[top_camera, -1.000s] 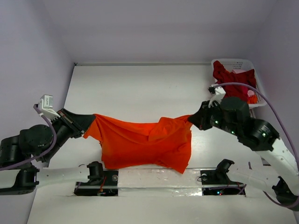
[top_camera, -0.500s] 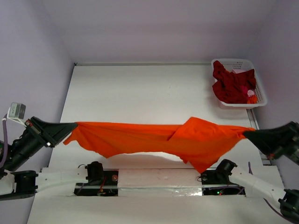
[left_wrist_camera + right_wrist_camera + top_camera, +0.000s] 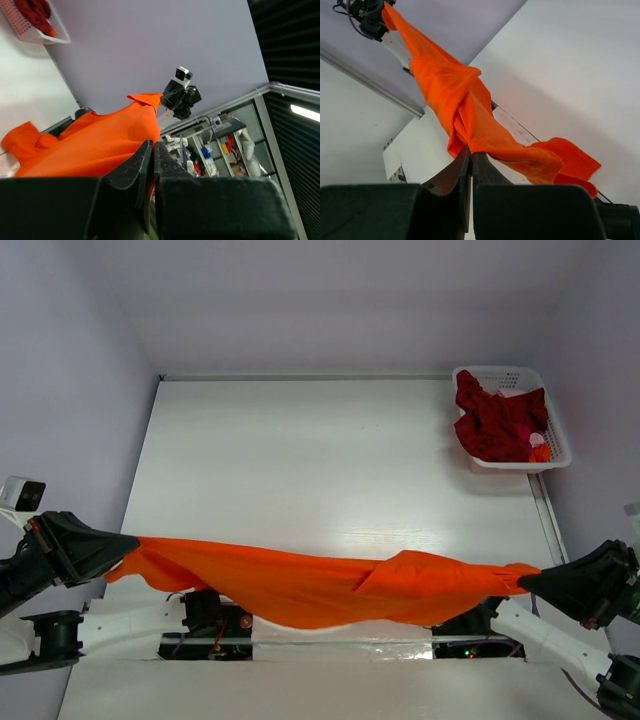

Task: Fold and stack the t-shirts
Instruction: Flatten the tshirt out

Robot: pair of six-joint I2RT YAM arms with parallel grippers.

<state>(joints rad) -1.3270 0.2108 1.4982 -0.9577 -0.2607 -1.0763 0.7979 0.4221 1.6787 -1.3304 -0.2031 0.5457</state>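
Orange t-shirt (image 3: 320,585): strung in the air, well apart from the basket (image 3: 515,467), on its near side.
Left claw (image 3: 128,544): clenched on one shirt end.
Right claw (image 3: 528,580): clenched on the other.
Handling: light and limp, twisted mid-span; probably best gripped at the corners.
Crimson t-shirts (image 3: 495,425): heaped inside the basket.

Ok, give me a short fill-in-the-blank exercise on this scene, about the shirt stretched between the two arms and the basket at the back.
1. The t-shirt stretched between the two arms is ____ in colour.
2. The left pincer and the right pincer are both ____ on an end of it.
3. The dark red shirts lie in the white basket at the far ____ corner of the table.

Missing words: orange; shut; right.
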